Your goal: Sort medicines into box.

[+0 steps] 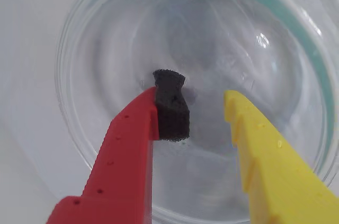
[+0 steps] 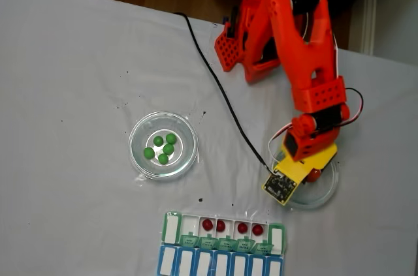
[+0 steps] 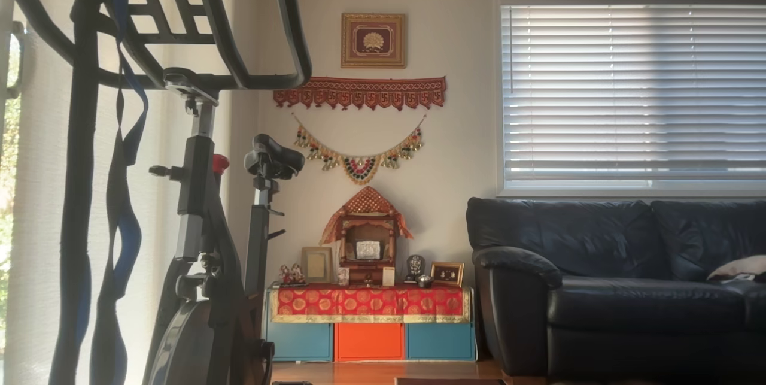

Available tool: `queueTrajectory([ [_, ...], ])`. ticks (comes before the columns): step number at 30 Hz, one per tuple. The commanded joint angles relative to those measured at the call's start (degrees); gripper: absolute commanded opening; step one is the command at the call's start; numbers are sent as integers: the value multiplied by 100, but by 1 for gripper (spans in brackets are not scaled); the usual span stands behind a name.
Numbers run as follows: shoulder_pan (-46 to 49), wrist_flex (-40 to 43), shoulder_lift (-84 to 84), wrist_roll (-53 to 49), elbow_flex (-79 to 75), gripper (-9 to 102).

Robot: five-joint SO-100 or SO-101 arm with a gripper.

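White cloth covers the counter [image 2: 78,61]. Your claw [image 1: 204,110] hangs open and empty inside a glass dish [image 1: 85,38]; no red ball shows between its jaws. Four red medicines [image 2: 208,224] sit in the box [image 2: 171,227] just beyond the claw; the green medicines [image 2: 163,149] lie farther off in another dish [image 2: 137,139], so lift clear before travelling.

Black leather sofa [image 3: 616,289] beneath blinded window [image 3: 633,94]

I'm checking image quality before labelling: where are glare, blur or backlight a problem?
Wrist view: the glass dish is soft, with a glare spot on its wall; the hand is sharper. Fixed view: even light, slightly soft. Other view: bright blinds leave the sofa dark.
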Motion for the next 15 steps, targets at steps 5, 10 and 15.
queueTrajectory([
  [5,141,-167,-18,-1573,-62,8],
  [10,114,-281,-519,-2540,-132,12],
  [15,53,62,-967,-3094,-686,14],
])
